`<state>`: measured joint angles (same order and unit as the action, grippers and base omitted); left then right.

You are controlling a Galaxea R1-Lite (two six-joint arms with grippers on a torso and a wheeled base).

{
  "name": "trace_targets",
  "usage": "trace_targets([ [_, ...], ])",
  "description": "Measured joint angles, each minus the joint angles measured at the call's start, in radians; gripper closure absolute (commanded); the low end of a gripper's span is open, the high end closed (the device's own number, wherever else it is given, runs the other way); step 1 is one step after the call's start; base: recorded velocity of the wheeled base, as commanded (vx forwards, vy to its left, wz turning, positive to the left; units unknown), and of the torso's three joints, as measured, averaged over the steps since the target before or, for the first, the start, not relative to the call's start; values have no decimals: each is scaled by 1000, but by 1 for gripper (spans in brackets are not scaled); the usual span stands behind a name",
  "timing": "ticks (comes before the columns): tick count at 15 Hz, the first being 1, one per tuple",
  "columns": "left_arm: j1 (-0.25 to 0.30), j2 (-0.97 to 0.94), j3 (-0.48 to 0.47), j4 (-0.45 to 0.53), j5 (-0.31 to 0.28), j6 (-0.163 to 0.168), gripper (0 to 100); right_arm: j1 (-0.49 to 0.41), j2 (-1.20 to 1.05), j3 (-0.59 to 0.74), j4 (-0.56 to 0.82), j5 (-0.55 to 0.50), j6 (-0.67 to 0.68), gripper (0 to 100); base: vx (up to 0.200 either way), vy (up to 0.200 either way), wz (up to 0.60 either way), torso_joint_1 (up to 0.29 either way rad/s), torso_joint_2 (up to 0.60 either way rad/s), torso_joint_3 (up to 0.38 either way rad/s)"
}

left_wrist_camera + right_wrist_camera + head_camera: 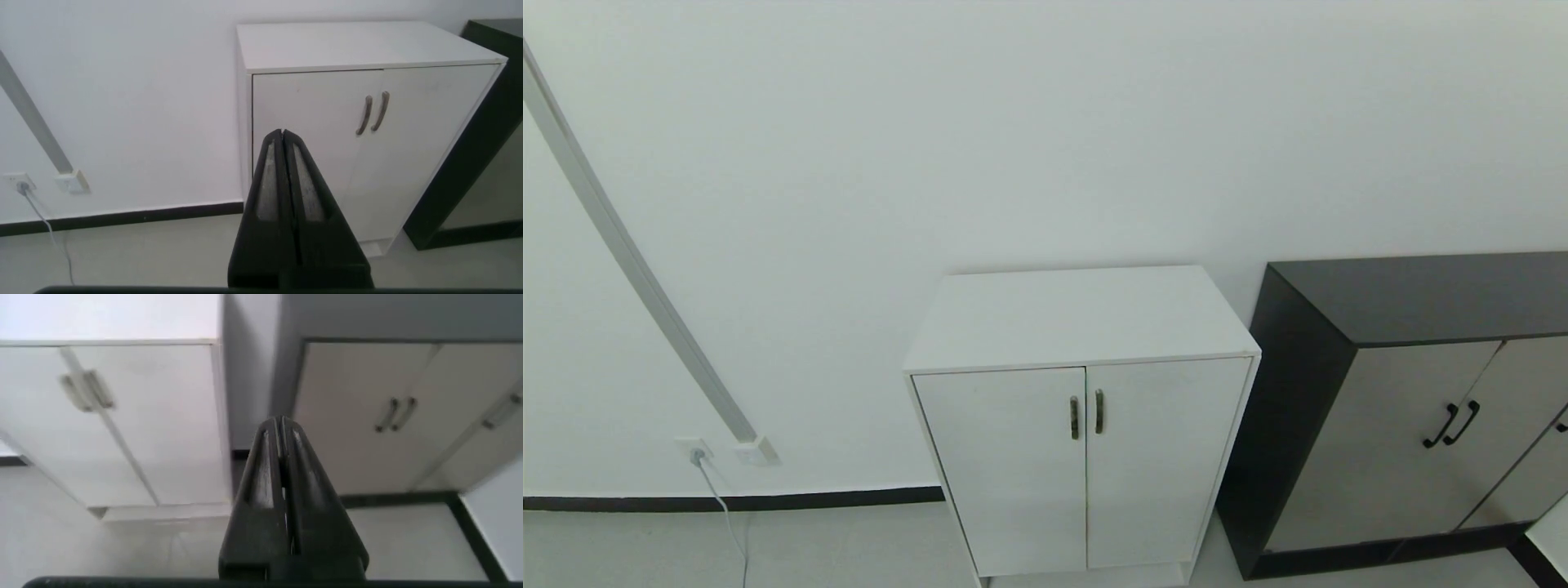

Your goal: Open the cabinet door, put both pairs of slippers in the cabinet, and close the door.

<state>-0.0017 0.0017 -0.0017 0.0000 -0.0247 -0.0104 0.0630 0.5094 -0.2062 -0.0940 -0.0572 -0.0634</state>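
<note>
White cabinet (1005,465) closed (black cabinet (1421,298) beside).

Right gripper (280,423): 2 fingers pressed flat together, no gap, nothing between them. White cabinet (163,416) beyond it, both doors shut, 2 pale handles (86,390) side by side at the door seam. Just beside the white cabinet, across a narrow strip of wall, stands a dark-framed cabinet (368,416), doors shut, 2 dark handles (396,414) paired. A 3rd handle (498,412) farther from the white cabinet, possibly on another door. Light floor (122,547) below the white cabinet.
</note>
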Motion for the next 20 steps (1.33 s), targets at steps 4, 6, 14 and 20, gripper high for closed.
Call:
trace_targets([
  [4, 0, 0, 0, 0, 0, 0, 100, 3, -103, 126, 2, 39, 1, 100, 0, 0, 0, 0, 0, 0],
  [6, 0, 0, 0, 0, 0, 0, 100, 3, -141, 158, 14, 54, 1, 100, 0, 0, 0, 0, 0, 0],
  [14, 0, 0, 0, 0, -1, 3, 100, 24, -306, 203, 97, 136, 11, 100, 0, 0, 0, 0, 0, 0],
  [20, 0, 0, 0, 0, -1, 2, 100, 3, -370, 206, 97, 132, 12, 100, 0, 0, 0, 0, 0, 0],
])
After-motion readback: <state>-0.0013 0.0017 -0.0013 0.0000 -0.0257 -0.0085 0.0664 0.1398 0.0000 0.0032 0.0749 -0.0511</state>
